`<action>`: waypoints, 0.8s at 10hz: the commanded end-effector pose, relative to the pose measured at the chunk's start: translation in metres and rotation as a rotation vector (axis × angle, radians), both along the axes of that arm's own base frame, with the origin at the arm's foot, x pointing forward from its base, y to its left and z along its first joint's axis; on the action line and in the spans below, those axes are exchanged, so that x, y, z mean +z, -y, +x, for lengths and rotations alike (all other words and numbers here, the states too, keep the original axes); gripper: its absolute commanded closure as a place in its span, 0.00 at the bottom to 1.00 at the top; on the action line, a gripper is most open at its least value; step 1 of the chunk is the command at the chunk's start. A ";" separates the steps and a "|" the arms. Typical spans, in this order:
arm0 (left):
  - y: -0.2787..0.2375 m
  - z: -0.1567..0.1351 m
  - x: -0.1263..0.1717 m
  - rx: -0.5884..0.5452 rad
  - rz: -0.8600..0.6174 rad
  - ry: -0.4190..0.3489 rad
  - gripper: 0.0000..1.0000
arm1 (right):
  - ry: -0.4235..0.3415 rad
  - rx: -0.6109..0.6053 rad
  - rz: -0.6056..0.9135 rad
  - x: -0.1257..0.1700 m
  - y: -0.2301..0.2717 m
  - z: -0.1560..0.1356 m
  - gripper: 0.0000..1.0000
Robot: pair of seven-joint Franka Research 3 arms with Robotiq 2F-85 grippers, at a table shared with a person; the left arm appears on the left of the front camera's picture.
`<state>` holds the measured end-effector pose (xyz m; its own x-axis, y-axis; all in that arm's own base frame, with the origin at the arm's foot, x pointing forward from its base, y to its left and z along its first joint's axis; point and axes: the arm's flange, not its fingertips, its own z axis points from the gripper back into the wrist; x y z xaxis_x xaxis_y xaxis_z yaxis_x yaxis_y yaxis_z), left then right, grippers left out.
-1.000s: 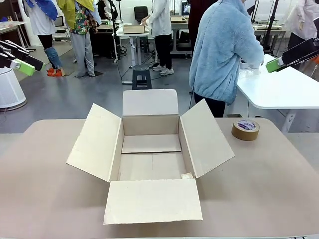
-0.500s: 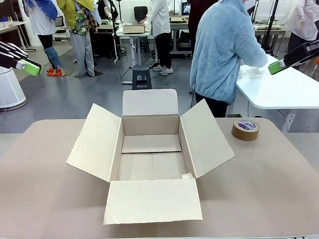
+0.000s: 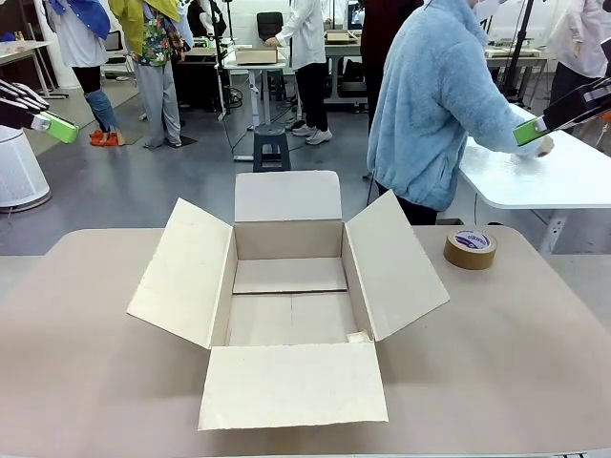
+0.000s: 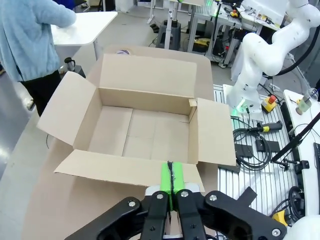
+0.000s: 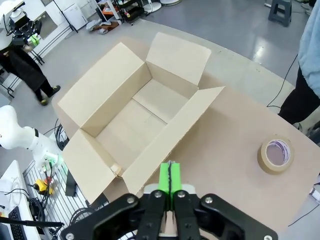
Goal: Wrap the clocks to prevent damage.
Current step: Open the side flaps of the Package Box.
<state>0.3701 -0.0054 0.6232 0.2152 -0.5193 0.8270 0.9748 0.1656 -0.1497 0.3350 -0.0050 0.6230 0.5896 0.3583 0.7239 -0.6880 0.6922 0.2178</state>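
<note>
Wrapping not yet started; carton open and waiting, both arms up and idle.

The cardboard box [image 3: 288,239] sits mid-table [image 3: 516,343] with all four flaps folded out and bare cardboard inside. A roll of brown tape [image 3: 470,249] lies well apart from it, toward the far right corner. The left gripper [image 3: 59,128] and right gripper [image 3: 530,131] hang high at either side, green pads pressed flat together with nothing between them. The person [image 3: 434,105] in a pale blue fleece is turned toward a white side table [image 3: 563,181], hand [image 3: 544,146] on its top. Where the clocks are I cannot tell, and no wrapping material is clear to me. My judgement: every step is outstanding, from fetching and wrapping to boxing.
</note>
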 end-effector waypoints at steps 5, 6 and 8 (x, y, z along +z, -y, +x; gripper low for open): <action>0.000 0.000 0.000 0.002 0.002 -0.001 1.00 | -0.042 -0.208 0.071 0.009 -0.005 0.001 0.99; 0.019 0.007 0.001 0.063 0.040 -0.031 1.00 | -0.103 -0.193 0.056 0.005 -0.033 0.004 0.99; 0.088 0.026 0.000 0.345 0.254 -0.138 1.00 | -0.212 -0.318 0.002 -0.008 -0.106 0.016 0.99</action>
<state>0.3897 -0.0552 0.6250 0.3575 -0.5604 0.7471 0.9162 0.3657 -0.1641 0.3429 0.0632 0.6198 0.7561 0.1987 0.6236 -0.4758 0.8210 0.3154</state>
